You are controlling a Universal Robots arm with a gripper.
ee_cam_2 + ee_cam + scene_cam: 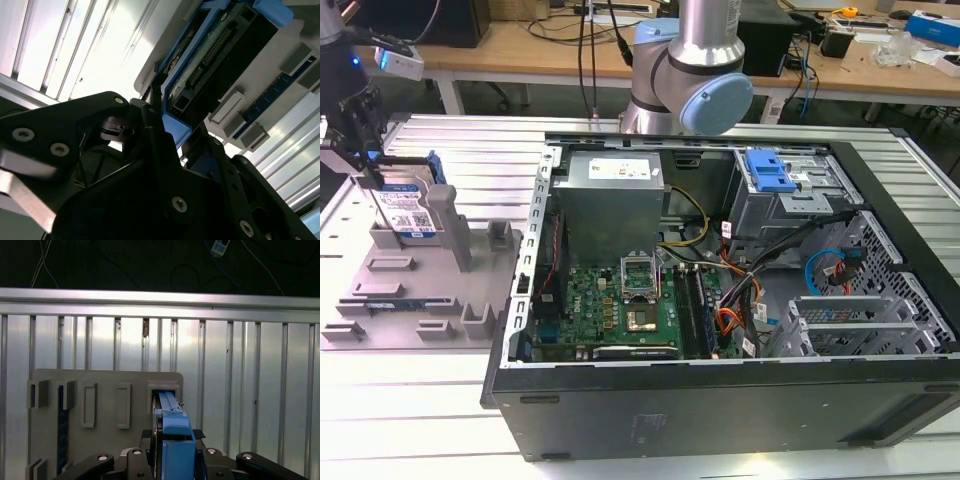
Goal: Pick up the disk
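Disk stands on edge in the grey plastic tray at the exterior view's left, its white-and-blue label facing the camera and blue rails along its sides. It sits in a slot at the tray's far end, just beside a tall grey post. In the first wrist view the disk's blue rail runs up out of a rectangular opening in the tray, and in the second wrist view its dark connector edge shows between the blue rails.

The gripper hangs over the disk's top edge. In the first wrist view its black fingers flank the blue rail on both sides, close against it, so the jaws look clenched on the disk, which still rests in its slot. The second wrist view shows a dark finger lying against the blue rail end.

The tray lies on a ribbed aluminium table. Further toward the exterior view's right stands an open computer case with a green motherboard, a silver power supply and a bright blue bracket. The arm's base joint rises behind the case.
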